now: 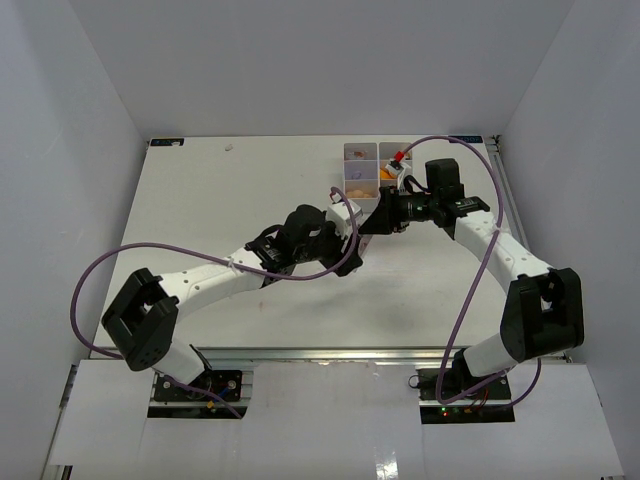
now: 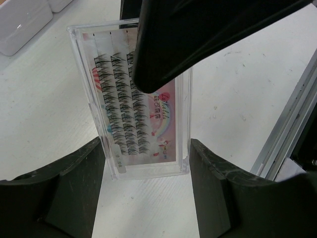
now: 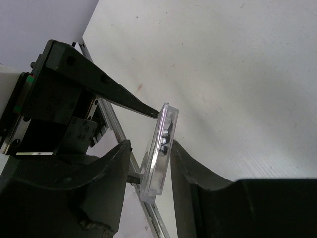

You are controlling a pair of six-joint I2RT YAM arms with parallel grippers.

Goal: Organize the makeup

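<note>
right of centre, just near the white box [image 1: 347, 165], the left gripper [image 2: 147, 151] pinches the clear lash case [image 2: 136, 124] by its long edges, while the right gripper [image 3: 150, 148] stands spread across its faces. we judge the case light, stiff and slippery, best held by the edges.

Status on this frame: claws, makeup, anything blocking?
Left claw clamped across the clear lash case. Right claw open, straddling its faces. Nothing in the way; compartment box just beyond.
</note>
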